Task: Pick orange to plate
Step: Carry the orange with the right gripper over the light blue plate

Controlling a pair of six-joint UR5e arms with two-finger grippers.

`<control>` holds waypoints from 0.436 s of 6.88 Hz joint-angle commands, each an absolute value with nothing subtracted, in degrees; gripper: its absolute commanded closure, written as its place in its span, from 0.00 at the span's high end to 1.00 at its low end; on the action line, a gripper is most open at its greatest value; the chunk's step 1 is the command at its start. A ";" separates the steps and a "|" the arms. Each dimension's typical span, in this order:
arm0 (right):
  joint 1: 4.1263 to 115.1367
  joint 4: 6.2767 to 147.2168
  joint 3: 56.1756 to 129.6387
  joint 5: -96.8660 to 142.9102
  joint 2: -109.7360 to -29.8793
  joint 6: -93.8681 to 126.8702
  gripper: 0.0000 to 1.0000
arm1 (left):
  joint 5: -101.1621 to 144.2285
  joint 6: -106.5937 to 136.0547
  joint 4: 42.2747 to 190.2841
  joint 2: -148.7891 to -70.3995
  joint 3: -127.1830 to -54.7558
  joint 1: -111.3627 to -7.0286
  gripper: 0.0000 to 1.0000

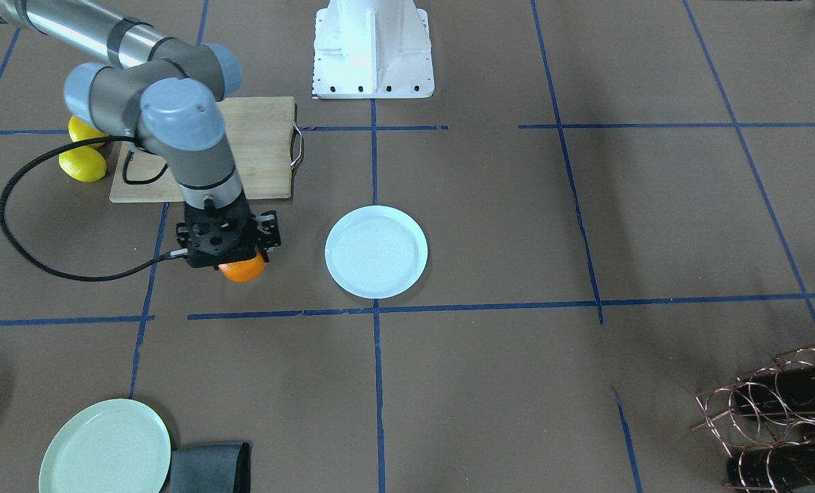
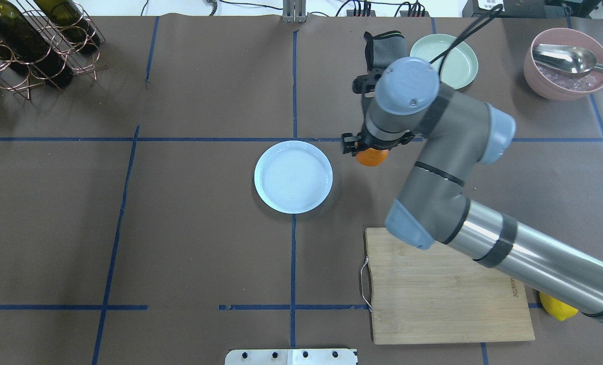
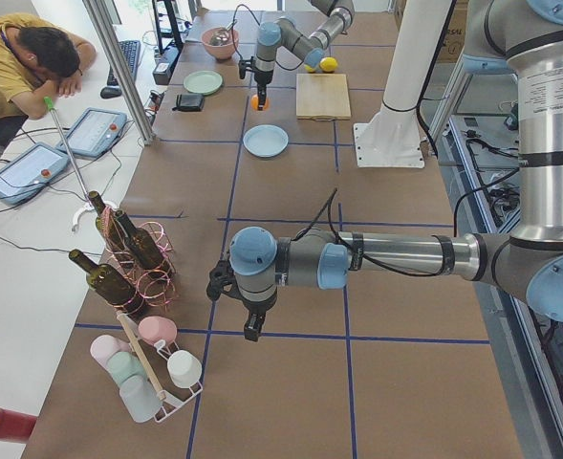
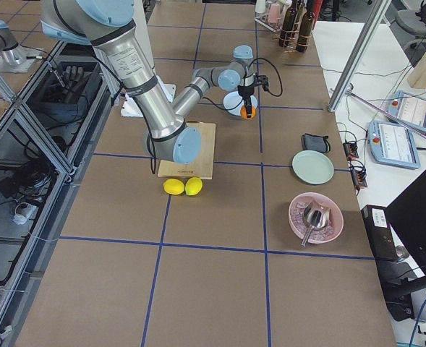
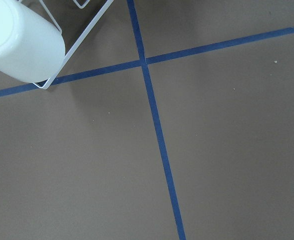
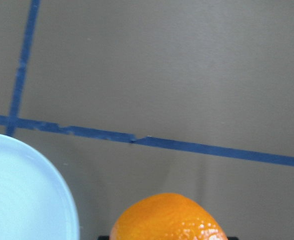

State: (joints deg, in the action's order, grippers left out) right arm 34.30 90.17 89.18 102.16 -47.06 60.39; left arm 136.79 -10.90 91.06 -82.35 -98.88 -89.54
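**Orange in the claw, plate just alongside**

We have the right claw (image 1: 236, 255) pointing straight down with the orange (image 1: 243, 270) clamped in it. Only the lower half of the fruit shows beneath the black fingers. The orange looks to be lifted off the counter (image 1: 490, 226), near the white plate (image 1: 376, 252) but not yet over it. In the right wrist view the plate's rim curves in at the lower left and the fruit fills the bottom edge.

The step in hand, as we judge it, is the carry. We would slide sideways toward the robot's left and stay high enough to clear the raised rim. Once over the plate's middle, we would lower until the fruit rests there and only then part the fingers. A round fruit dropped from above may roll off.

The left claw (image 3: 252, 325) hangs far down the counter, and we cannot tell whether it is apart or together.
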 commanded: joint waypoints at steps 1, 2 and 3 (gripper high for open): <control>29.02 90.62 75.39 96.53 -33.72 69.40 0.22 | 136.76 -10.99 91.05 -82.35 -99.05 -89.73 1.00; 27.96 90.53 71.84 95.46 -31.92 70.48 0.22 | 136.76 -10.99 91.05 -82.27 -98.97 -89.74 1.00; 27.78 90.61 71.55 94.58 -32.69 70.49 0.22 | 136.76 -11.07 91.05 -82.27 -99.05 -89.74 1.00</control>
